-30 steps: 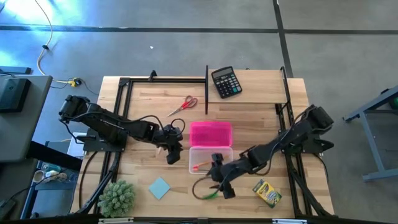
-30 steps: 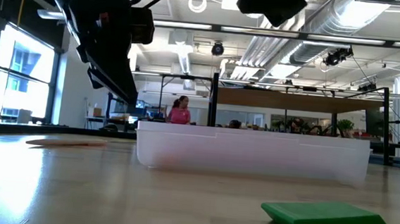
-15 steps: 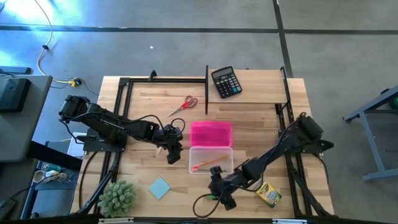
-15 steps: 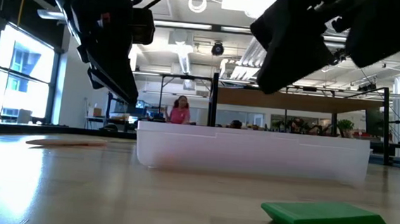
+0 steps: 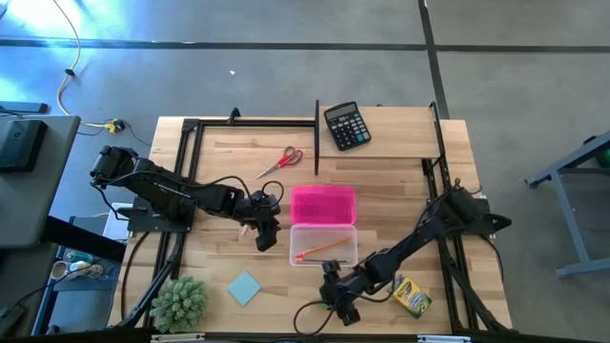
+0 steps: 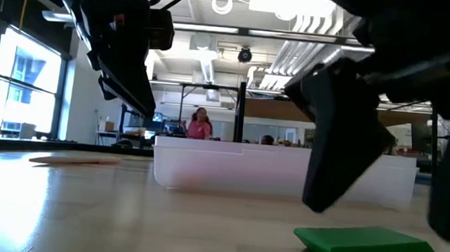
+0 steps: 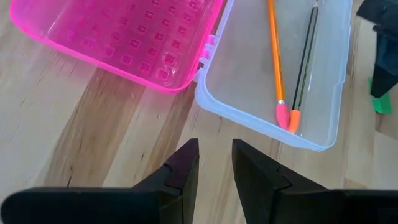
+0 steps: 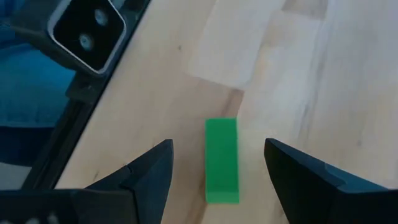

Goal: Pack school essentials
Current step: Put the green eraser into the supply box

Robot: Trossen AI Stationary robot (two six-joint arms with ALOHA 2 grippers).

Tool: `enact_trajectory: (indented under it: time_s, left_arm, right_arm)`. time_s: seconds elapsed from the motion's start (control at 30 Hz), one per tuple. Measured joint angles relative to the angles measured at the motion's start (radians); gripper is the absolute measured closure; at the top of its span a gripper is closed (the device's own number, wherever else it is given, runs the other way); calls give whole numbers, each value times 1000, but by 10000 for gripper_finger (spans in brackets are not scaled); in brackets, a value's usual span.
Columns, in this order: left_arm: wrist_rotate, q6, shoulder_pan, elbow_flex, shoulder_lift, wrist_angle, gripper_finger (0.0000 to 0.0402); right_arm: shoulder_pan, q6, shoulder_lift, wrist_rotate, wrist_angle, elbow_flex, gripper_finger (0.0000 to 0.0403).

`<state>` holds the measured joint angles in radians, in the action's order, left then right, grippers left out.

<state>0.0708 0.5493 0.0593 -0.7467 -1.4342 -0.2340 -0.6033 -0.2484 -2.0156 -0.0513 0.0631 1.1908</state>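
A green eraser (image 8: pixel 222 160) lies flat on the table near its near edge; it also shows in the low view (image 6: pixel 363 245). My right gripper (image 8: pixel 217 171) is open just above it, one finger on either side, not touching. A clear case (image 5: pixel 324 244) with an open pink lid (image 5: pixel 323 204) holds an orange pencil (image 7: pixel 275 56) and a thin dark pencil (image 7: pixel 305 62). My left gripper (image 7: pixel 215 168) hovers left of the case, slightly open and empty. A pale wooden stick (image 6: pixel 72 160) lies on the table by it.
Red-handled scissors (image 5: pixel 281 161) and a black calculator (image 5: pixel 346 125) lie at the far side. A crayon box (image 5: pixel 410 296) lies right of my right gripper. A light blue notepad (image 5: pixel 245 287) and a fuzzy green plant (image 5: pixel 180 302) sit at the near left.
My right gripper has moved from beside the clear case toward the table's near edge and down, and now stands over the green eraser. The eraser has stayed where it was.
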Motion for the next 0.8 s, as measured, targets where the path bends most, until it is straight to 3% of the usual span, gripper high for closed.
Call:
enact_trajectory:
  time_s: [0.47,0.8]
  left_arm:
    - [0,-2,0,0,0,0,316]
    - [0,-2,0,0,0,0,316]
  right_arm:
    - [0,-55,-23,-3,25,9,195]
    - [14,-39,-28,-17,412,239,194]
